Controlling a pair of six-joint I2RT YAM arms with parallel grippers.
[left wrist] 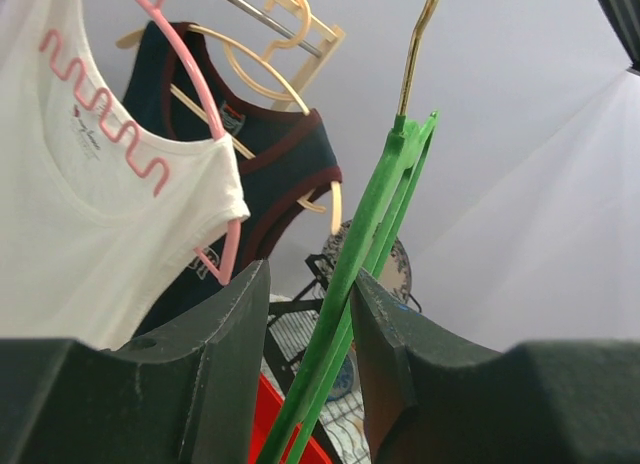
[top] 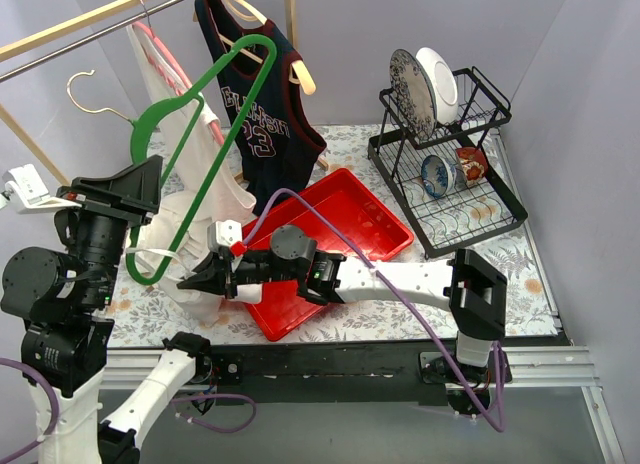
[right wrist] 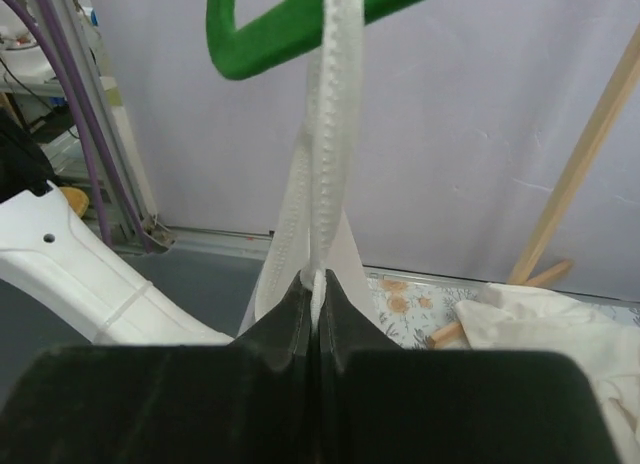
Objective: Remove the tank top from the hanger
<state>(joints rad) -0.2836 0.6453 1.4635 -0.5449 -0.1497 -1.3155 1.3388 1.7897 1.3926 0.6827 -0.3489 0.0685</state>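
Note:
A green hanger [top: 215, 134] is tilted in the air over the table's left side, with its metal hook off the rail. My left gripper [top: 150, 191] is shut on its bars, which pass between the fingers in the left wrist view [left wrist: 340, 284]. The white tank top [top: 215, 199] hangs from the hanger's low end down to the table. My right gripper [top: 192, 281] is shut on its ribbed strap [right wrist: 335, 134]. The strap is looped over the hanger's corner [right wrist: 290, 19] and still slack.
A navy jersey [top: 260, 104] on a wooden hanger and a white shirt [top: 160, 64] on a pink hanger hang from the rail [top: 80, 34] at the back left. A red tray [top: 350, 199] lies mid-table. A black dish rack [top: 480, 84] with plates stands at the back right.

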